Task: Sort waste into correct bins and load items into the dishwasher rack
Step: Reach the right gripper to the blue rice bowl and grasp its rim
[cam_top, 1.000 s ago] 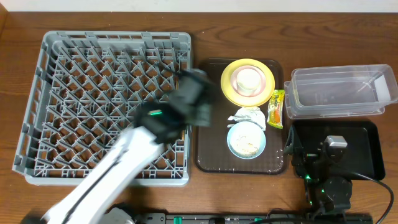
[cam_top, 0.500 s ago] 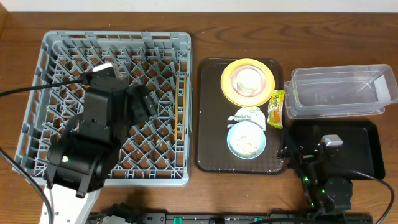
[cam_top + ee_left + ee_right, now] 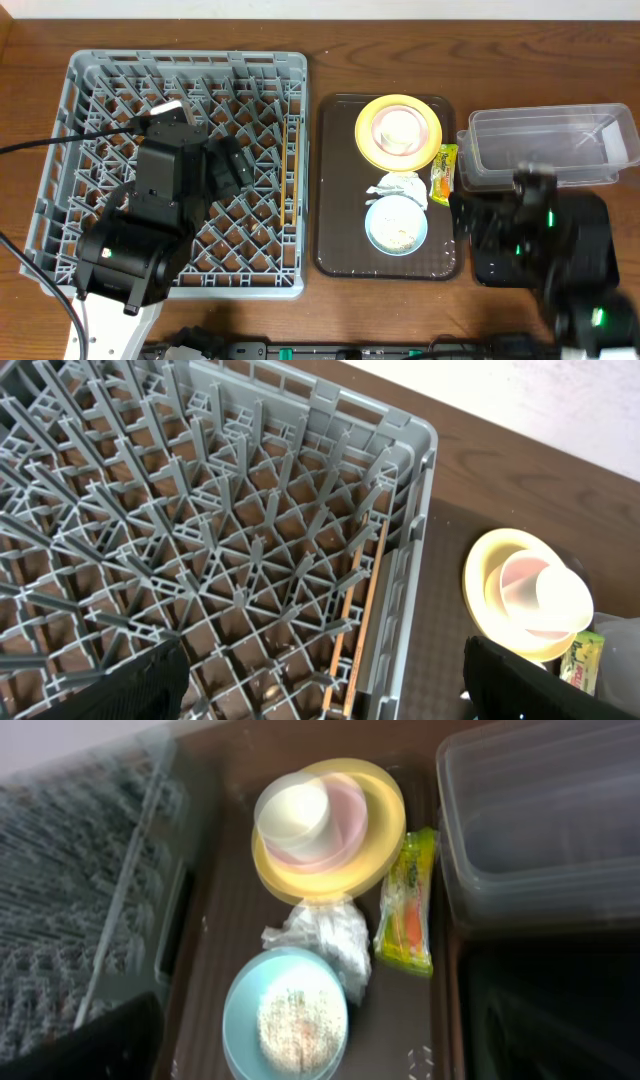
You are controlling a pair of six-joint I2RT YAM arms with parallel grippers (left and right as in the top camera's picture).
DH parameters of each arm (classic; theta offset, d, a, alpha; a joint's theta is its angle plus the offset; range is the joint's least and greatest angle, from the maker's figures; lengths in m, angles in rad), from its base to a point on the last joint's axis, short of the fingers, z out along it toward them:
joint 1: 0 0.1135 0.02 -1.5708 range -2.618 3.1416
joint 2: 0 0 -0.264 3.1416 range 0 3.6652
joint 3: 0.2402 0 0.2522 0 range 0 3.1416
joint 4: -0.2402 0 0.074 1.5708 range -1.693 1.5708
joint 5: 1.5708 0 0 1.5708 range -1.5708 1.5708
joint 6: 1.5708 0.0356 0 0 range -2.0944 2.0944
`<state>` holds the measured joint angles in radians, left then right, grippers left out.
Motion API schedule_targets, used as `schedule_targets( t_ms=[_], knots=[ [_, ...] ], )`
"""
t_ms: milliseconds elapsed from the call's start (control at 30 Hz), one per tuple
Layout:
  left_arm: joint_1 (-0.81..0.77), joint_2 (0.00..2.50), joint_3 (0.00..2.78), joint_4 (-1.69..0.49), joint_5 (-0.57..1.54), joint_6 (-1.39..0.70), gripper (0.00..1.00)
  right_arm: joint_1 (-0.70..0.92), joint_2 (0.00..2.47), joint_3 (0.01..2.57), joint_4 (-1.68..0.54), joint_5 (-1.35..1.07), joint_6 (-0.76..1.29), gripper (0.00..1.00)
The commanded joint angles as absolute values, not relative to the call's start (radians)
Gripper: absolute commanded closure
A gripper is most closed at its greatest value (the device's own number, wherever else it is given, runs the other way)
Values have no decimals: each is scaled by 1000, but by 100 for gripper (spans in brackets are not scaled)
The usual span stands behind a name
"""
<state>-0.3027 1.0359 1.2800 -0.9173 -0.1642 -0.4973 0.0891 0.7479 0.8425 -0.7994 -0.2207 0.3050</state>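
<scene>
Barely begun: thin wooden chopsticks [image 3: 352,620] lie in the grey plastic lattice rack [image 3: 410,560] under the spread, empty left gripper [image 3: 322,680]. A round yellow plate [image 3: 385,810] and a crumpled white napkin [image 3: 320,935] wait beneath the spread right gripper [image 3: 480,222].

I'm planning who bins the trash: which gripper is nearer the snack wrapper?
Right. The right gripper hovers close by the snack wrapper, at the tray's right edge; the left gripper is far off over the dish rack, across the tray.

Robotics lab tabletop, wooden table [image 3: 30,35], mounted robot arm [image 3: 150,225], grey dishwasher rack [image 3: 95,100], plain white wall [image 3: 560,400] behind
</scene>
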Motion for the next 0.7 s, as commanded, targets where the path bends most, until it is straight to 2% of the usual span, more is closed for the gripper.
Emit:
schedule_targets(
  t_ms=[0, 67, 167, 200, 300, 367, 400, 433, 567, 633, 667],
  knots=[
    [-297, 1038, 1294, -920, -176, -492, 11, 94, 977, 1064, -926, -240, 280, 1],
    [-298, 1038, 1294, -920, -176, -492, 11, 102, 1077, 1154, -985, -274, 280, 1],
    [-298, 1038, 1294, -920, -176, -492, 11, 117, 1185, 1214, -1012, -465, 278, 2],
    [-298, 1038, 1294, -920, -176, -492, 11, 130, 1206, 1213, -1003, -531, 271, 7],
    [-298, 1038, 1294, -920, -176, -492, 11, 199, 1242, 1203, -1000, -535, 272, 37],
    [-298, 1038, 1294, -920, -176, -492, 10, 254, 1243, 1186, -1003, -483, 280, 70],
    [-298, 1038, 1294, -920, -176, -492, 10, 290, 1243, 1175, -1011, -441, 304, 79],
    [-298, 1038, 1294, -920, -176, -492, 10, 323, 1243, 1166, -1017, -399, 328, 84],
    [-298, 1038, 1294, -920, -176, -492, 11, 492, 1243, 1108, -1015, -165, 423, 89],
    [-298, 1038, 1294, -920, -176, -492, 11, 590, 1244, 1058, -976, -51, 457, 86],
    [-298, 1038, 1294, -920, -176, -492, 10, 631, 1244, 1034, -952, -7, 469, 81]
  ],
)
